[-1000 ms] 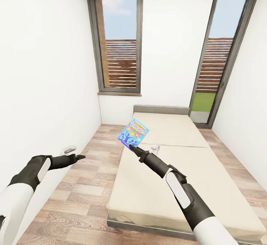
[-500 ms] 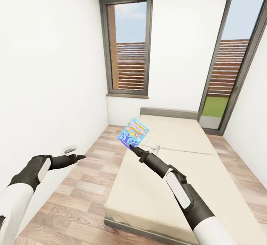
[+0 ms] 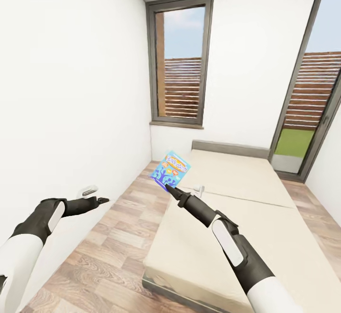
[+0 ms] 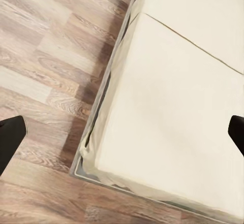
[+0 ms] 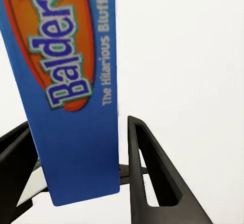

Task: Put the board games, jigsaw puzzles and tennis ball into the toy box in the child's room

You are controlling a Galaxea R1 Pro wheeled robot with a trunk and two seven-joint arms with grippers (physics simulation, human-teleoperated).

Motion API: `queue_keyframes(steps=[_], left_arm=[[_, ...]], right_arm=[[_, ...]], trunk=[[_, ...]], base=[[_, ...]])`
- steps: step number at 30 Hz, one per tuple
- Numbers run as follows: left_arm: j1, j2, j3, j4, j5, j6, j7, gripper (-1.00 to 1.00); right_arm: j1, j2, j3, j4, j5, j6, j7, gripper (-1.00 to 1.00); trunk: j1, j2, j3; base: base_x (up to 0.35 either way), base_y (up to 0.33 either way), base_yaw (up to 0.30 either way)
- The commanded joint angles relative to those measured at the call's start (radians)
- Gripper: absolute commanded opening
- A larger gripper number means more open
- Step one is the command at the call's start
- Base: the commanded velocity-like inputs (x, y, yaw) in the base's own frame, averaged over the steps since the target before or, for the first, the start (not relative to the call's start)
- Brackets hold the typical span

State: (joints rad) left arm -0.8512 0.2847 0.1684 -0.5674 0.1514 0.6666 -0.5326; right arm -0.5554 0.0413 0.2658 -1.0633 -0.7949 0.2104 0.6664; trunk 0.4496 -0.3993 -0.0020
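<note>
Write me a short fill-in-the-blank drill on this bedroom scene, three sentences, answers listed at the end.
1. The right pincer is shut on a small ____ game box.
2. The left pincer is open and holds ____.
3. The held box hangs in the air above the near part of the beige ____, whose far end meets a low grey headboard.

Missing words: blue; nothing; bed
</note>
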Motion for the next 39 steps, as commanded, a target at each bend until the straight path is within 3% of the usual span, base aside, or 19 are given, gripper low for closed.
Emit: queue_keyframes(steps=[1,14,18,22,25,39], left_arm=[[0.0,0.0,0.002,0.0,0.005,0.008,0.0,1.0],[0.0,0.0,0.003,0.0,0.004,0.009,0.0,1.0],[0.0,0.001,0.003,0.0,0.004,0.008,0.0,1.0],[0.0,0.0,0.003,0.0,0.004,0.008,0.0,1.0],[0.0,-0.001,0.003,0.0,0.005,0.006,-0.004,1.0],[0.0,-0.003,0.001,0.0,0.004,0.008,-0.003,1.0]], right_arm=[[0.0,0.0,0.0,0.0,-0.011,0.009,0.001,-1.0],[-0.001,0.0,-0.006,0.001,-0.014,0.023,-0.007,-1.0],[-0.001,-0.002,-0.008,-0.002,-0.014,0.088,-0.099,-1.0],[-0.001,-0.002,-0.011,-0.009,-0.017,0.166,-0.235,-1.0],[-0.001,-0.002,-0.012,-0.01,-0.02,0.185,-0.275,-1.0],[-0.001,-0.001,-0.011,-0.013,-0.017,0.176,-0.28,-1.0]], trunk=[[0.0,-0.001,0.001],[0.0,-0.001,0.008],[0.0,-0.001,0.008],[0.0,-0.001,0.008],[0.0,-0.001,0.008],[0.0,-0.001,0.008]], base=[[0.0,0.0,0.207],[0.0,0.0,0.1],[0.0,0.0,0.003],[0.0,0.0,0.0],[0.0,0.0,0.0],[-0.093,0.0,0.009]])
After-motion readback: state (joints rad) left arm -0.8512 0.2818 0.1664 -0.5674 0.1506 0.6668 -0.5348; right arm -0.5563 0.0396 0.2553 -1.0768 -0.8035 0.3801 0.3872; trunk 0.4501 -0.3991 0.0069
